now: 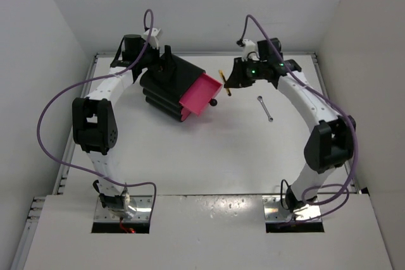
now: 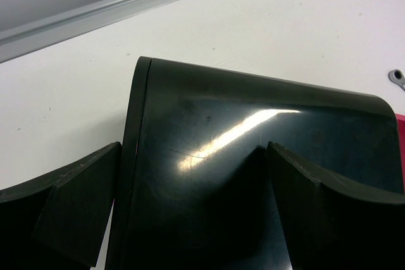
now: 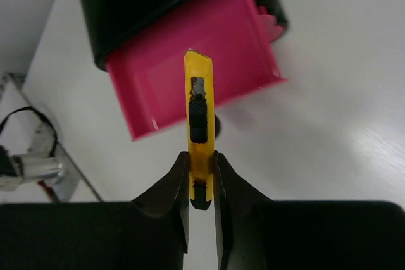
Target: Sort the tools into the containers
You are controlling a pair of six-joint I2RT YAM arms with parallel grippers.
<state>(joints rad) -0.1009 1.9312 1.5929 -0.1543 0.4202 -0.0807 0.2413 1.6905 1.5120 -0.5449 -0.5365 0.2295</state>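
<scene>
cabinet (image 1: 166,85): black, far part of the table (image 1: 209,156), just left of centre; open side faces right.
drawer (image 1: 200,93): magenta-pink, pulled out of the cabinet to the right. The black knob (image 1: 214,102) sits on its front. No tool shows in the part of it that is visible.
right gripper (image 3: 201,162): clamped on the rear end of the yellow-handled tool (image 3: 198,93).
yellow-handled tool: just off the drawer's front edge on the side away from the cabinet, tip pointing at the cabinet. From the wrist view it overlaps the drawer's inside.
left gripper (image 1: 168,64): above the cabinet's back end, jaws spread wide. One of its fingers (image 2: 69,213) is off the cabinet's edge, the other is over its top panel. Can't tell if they touch.
thin silver wrench (image 1: 265,108): flat on the table, well right of the cabinet, past the right gripper.
</scene>
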